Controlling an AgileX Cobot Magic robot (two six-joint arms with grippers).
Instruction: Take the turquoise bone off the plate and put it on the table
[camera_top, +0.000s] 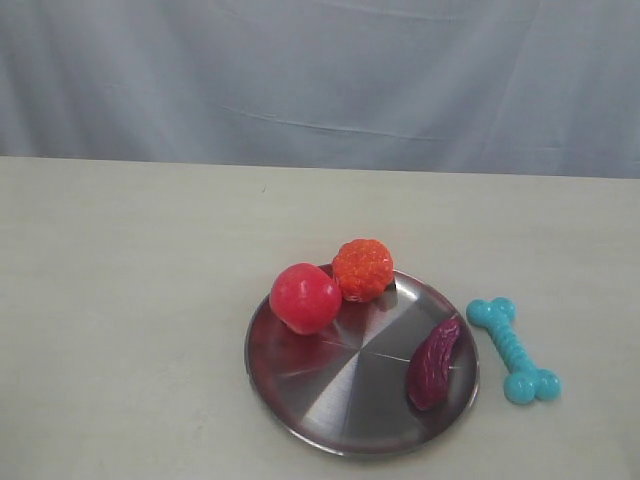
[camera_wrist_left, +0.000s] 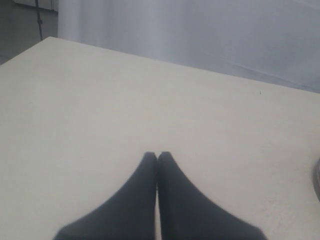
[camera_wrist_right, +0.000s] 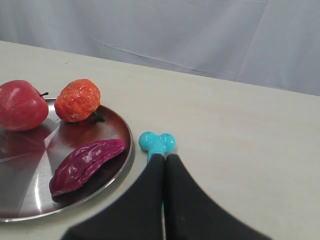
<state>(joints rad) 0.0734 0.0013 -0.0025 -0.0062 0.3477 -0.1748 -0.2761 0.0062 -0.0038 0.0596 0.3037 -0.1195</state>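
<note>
The turquoise bone (camera_top: 514, 350) lies flat on the table (camera_top: 150, 300), just right of the plate (camera_top: 340, 390) and clear of its rim. In the right wrist view one knobbed end of the bone (camera_wrist_right: 157, 142) shows beyond the tips of my right gripper (camera_wrist_right: 164, 156), which is shut with nothing between its fingers; the rest of the bone is hidden behind them. My left gripper (camera_wrist_left: 157, 154) is shut and empty over bare table (camera_wrist_left: 150, 100). Neither gripper shows in the exterior view.
On the plate (camera_wrist_right: 20, 190) sit a red apple (camera_top: 304, 298), an orange knobbly ball (camera_top: 362, 269) and a dark purple oblong piece (camera_top: 434, 363). A grey cloth backdrop (camera_top: 320, 80) hangs behind the table's far edge.
</note>
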